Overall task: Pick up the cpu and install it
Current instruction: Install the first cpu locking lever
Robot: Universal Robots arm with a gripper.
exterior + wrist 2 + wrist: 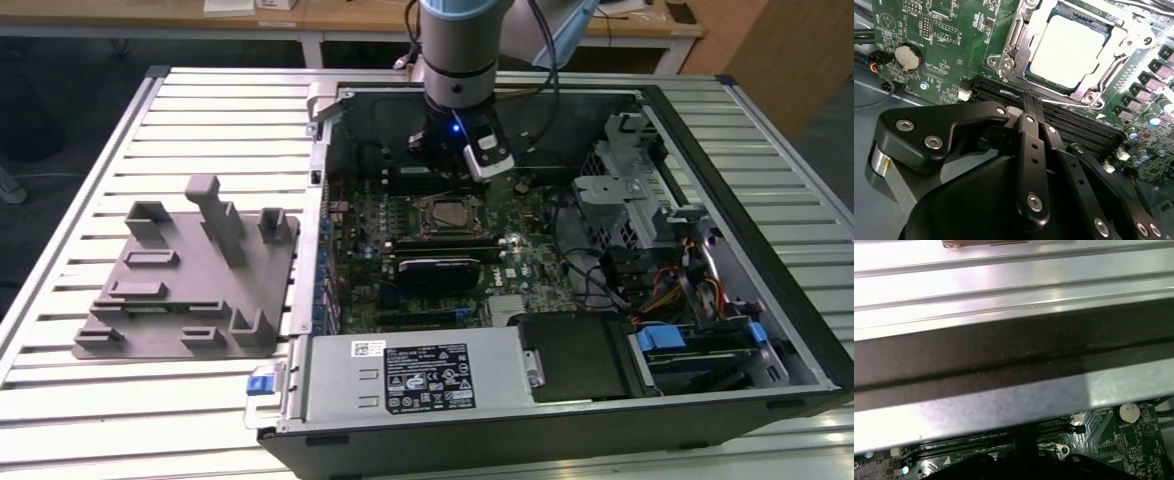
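The cpu (1066,47), a flat square chip with a silvery top, lies inside the metal-framed socket (447,215) of the green motherboard (949,40); the socket's load frame surrounds it. My gripper (1021,107) hangs over the board beside the socket, on the far side of it in the exterior view, where the gripper (451,158) sits below the arm's wrist. Its black fingers (1030,150) are pressed together and shut, with nothing seen between them. It does not touch the cpu.
The open computer case (747,300) lies on a slatted metal table (200,120). A grey fixture plate (187,290) with upright posts stands at the exterior view's left. Memory slots (1079,125), a coin battery (907,56), a power supply (414,375) and cables (667,285) crowd the case.
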